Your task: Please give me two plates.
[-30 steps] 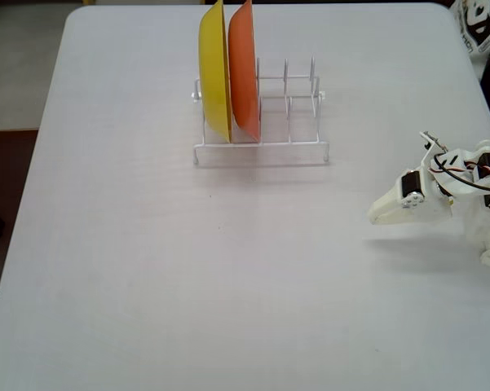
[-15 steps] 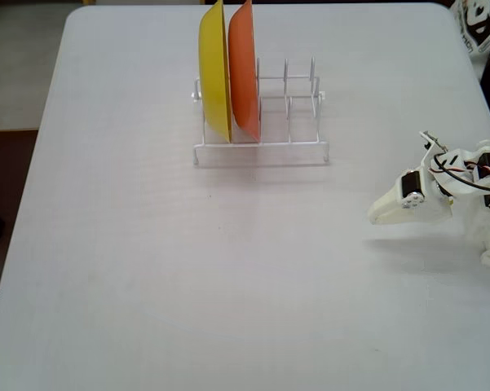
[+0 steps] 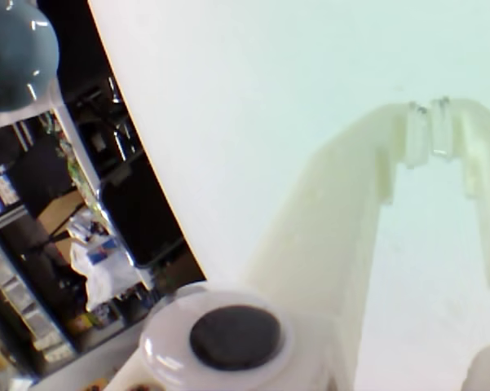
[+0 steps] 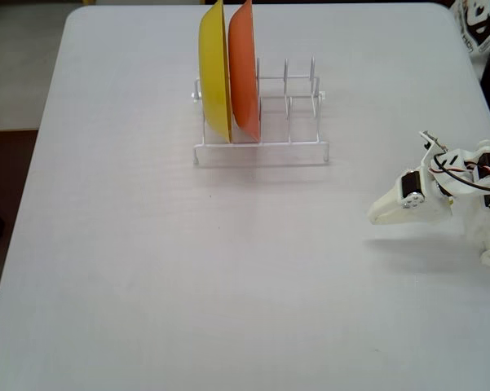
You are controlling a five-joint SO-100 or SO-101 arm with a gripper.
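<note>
Tool (image 4: 377,216) clenched, empty, parked at tabletop (image 4: 147,269) right edge. Light blue plate visible off the table, cream plate not visible; rack (image 4: 261,147) near far edge holds only yellow plate (image 4: 214,73) and orange plate (image 4: 243,69).

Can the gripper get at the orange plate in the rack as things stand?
Probably yes. In the fixed view the gripper sits shut at the table's right edge, and only bare table lies between it and the rack. The orange plate faces empty slots on that side.
</note>
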